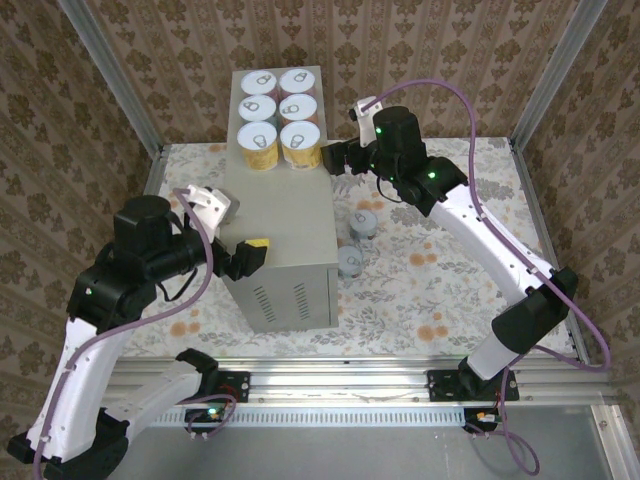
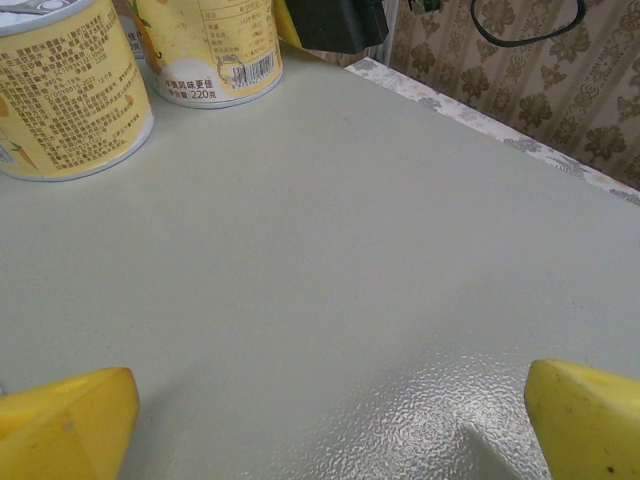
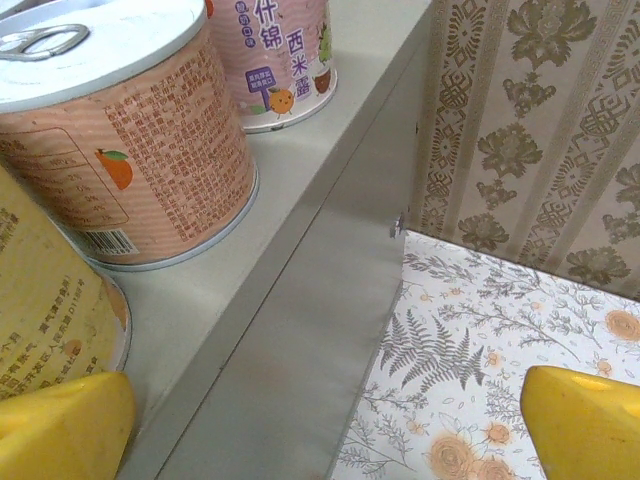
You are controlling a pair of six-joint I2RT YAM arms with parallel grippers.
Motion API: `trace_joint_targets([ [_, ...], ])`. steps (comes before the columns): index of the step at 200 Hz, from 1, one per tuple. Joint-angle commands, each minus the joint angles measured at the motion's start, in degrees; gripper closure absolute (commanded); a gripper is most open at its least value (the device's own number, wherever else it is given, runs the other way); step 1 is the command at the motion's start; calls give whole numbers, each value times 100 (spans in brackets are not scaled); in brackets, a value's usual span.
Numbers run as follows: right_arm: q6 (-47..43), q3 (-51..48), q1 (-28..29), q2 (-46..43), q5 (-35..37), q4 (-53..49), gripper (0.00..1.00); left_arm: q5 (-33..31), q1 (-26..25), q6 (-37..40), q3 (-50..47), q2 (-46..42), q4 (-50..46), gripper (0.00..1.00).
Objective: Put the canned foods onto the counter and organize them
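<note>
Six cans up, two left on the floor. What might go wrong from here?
The right gripper hangs open astride the counter's right edge, one finger beside the yellow can; a sideways move might topple that row. The near floor can and the far floor can stand close by the counter's wall, so fingers may scrape it.

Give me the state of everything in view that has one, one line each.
Counter, upright, near part of its top bare.
Six cans, upright, lids on, two columns of three at the counter's far end.
Two cans, upright on the floral table beside the counter's right side.
Left gripper, open, empty, over the counter's bare top.
Right gripper, open, empty, at the counter's right edge by the cans.
</note>
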Motion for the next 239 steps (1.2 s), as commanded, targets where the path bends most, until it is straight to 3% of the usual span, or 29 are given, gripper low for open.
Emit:
trace_joint_targets([
  [1,-11,-114,16,-301,129,-19,0,-7,-19,85,135,43,89,0],
  [102,84,-453,16,-730,358,-290,0,-87,-19,27,309,212,181,0],
  [169,424,-1643,-72,-1487,787,-386,0,302,-19,-145,972,601,-209,0],
  [239,916,-2354,-253,-712,461,-661,0,330,-28,-239,1121,598,-479,0],
])
